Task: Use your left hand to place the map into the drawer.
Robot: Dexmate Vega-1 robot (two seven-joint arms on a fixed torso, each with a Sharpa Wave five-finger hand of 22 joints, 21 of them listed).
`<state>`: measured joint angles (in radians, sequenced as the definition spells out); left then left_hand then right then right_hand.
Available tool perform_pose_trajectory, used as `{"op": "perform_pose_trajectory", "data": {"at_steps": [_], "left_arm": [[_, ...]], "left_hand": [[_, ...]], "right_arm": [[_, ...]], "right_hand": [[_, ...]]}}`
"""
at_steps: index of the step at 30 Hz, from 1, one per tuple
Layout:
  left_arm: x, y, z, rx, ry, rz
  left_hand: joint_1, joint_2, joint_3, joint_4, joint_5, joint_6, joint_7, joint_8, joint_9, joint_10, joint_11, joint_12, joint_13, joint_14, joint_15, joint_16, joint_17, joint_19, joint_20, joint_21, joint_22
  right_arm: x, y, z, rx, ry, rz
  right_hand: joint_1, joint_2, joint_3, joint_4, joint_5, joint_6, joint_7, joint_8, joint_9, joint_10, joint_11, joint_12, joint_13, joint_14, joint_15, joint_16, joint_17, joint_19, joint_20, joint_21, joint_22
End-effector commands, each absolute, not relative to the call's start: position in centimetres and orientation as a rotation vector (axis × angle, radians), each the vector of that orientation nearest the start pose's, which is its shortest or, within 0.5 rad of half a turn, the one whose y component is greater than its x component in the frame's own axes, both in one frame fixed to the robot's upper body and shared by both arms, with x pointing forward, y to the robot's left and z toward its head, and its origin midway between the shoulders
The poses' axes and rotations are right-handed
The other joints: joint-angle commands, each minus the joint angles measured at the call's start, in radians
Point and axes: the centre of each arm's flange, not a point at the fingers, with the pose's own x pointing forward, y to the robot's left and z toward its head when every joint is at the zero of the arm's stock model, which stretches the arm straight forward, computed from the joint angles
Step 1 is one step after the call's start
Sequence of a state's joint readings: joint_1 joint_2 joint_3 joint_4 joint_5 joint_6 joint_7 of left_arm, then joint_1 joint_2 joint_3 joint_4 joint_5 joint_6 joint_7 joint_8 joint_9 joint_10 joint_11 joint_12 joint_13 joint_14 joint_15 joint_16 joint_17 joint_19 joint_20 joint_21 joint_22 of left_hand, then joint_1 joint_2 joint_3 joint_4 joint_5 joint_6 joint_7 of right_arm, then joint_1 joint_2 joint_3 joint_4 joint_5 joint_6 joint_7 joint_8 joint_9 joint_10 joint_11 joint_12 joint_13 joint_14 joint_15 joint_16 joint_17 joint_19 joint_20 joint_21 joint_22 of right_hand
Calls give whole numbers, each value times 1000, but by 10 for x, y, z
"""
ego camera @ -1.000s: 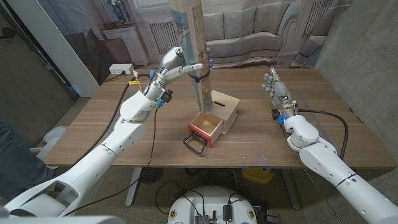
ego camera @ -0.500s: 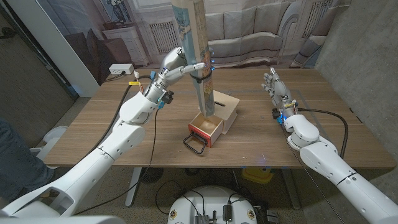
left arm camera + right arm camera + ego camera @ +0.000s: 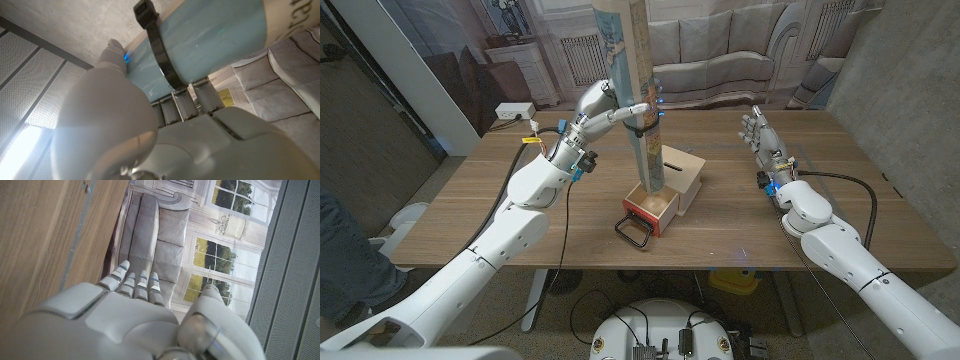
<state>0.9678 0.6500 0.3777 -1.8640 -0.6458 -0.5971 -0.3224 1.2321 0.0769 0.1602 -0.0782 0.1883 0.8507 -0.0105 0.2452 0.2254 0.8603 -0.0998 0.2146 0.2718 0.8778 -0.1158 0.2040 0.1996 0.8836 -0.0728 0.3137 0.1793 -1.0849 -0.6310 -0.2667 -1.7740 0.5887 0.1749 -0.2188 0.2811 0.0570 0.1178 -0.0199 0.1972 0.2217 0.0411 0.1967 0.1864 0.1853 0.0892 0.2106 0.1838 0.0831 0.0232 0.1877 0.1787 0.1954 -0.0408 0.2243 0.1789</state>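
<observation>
A wooden table [image 3: 470, 205] is seen before a printed backdrop of a sofa, and at the frame's centre the rolled map [image 3: 638, 90] is held upright, pinched by the left hand [image 3: 632, 113], its lower end standing in the open drawer [image 3: 652, 207]. The right hand [image 3: 761, 140] is kept spread and empty at the right of the frame. The left hand is staying at the same height; next, the tall map would probably have to be tilted and laid down before being let go, since it is far longer than the drawer.
</observation>
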Motion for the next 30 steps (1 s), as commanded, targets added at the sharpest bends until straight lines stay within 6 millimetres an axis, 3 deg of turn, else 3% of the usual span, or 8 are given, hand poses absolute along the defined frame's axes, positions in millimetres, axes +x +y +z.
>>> {"op": "perform_pose_trajectory", "data": {"at_steps": [1,16,30], "left_arm": [[452,184,69,133,-1180,-756],[450,182,56,109,-1138,-735],[465,180,49,95,-1109,-712]], "left_hand": [[62,68,5,0,0,8,6,3,6,5,2,-1,5,8,-54,1,3,7,3,0,6],[61,67,8,0,0,8,6,2,6,6,1,-2,6,9,-54,1,3,4,4,-1,6],[59,67,12,1,-1,6,6,0,6,6,3,-2,7,10,-50,1,4,4,6,-1,7]], "right_arm": [[569,-278,0,3,-686,143],[576,-277,3,-2,-683,165],[581,-278,4,-3,-668,167]], "right_hand": [[1,7,3,-8,0,6,7,-2,3,3,-1,1,2,1,4,-2,4,8,-12,-2,6],[0,7,2,-9,-1,6,7,-2,3,3,-1,1,2,1,4,-2,4,9,-12,-4,6],[0,9,1,-10,-1,6,7,-2,3,3,-1,1,2,2,4,-2,4,10,-11,-6,6]]}}
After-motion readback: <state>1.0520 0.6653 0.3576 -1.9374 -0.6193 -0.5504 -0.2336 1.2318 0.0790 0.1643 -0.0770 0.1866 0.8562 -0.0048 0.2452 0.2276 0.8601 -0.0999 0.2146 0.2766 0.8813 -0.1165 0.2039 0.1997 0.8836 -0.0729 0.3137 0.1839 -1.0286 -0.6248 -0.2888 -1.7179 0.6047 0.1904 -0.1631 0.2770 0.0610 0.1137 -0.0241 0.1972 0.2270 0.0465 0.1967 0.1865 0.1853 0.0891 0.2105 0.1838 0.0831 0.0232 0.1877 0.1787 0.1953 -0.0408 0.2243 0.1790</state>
